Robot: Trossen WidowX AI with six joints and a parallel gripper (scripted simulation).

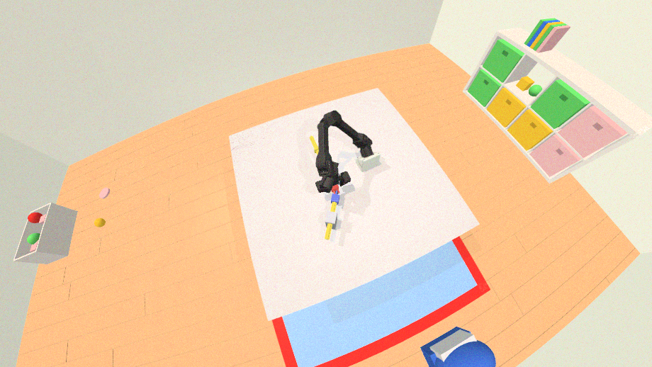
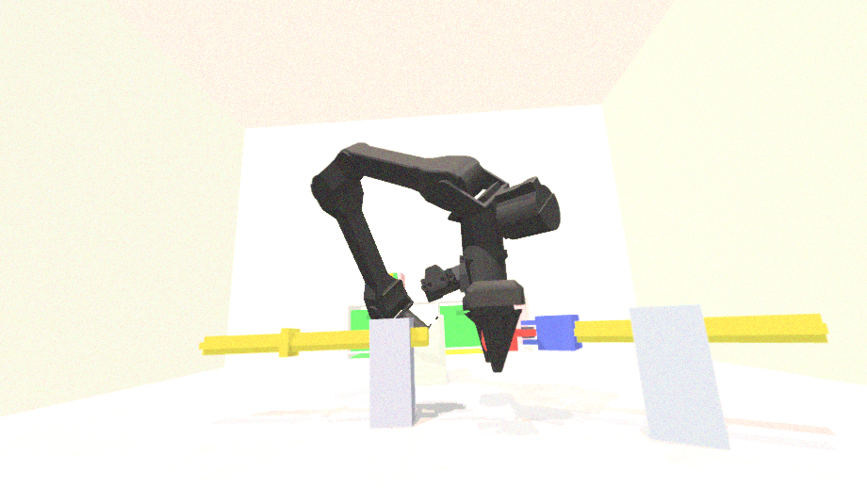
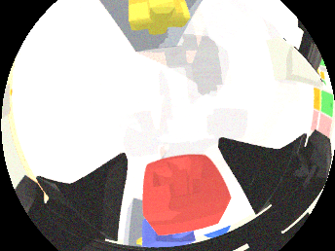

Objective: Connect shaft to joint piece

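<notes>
The red joint piece (image 1: 335, 188) (image 2: 526, 333) (image 3: 185, 195) hangs on the blue hinge part (image 1: 334, 198) (image 2: 557, 333) (image 3: 167, 238) at the end of the fixed yellow shaft (image 1: 327, 231) (image 2: 764, 329). That shaft's grey block (image 1: 330, 219) (image 2: 679, 375) stands upright. My gripper (image 2: 497, 365) (image 3: 172, 149) is open, one finger on each side of the red piece, with gaps showing in the wrist view. The second yellow shaft (image 1: 313, 143) (image 2: 242, 344) (image 3: 158, 15) sits in its block (image 2: 391, 379) (image 3: 117, 12), its end apart from the red piece. The red piece's opening is hidden.
A white table top (image 1: 283, 273) carries both blocks. The arm's pale base (image 1: 368, 161) stands to the right in the top view. The arm arches above the space between the blocks. A shelf unit (image 1: 549, 175) and a grey toy box (image 1: 59, 234) stand far off.
</notes>
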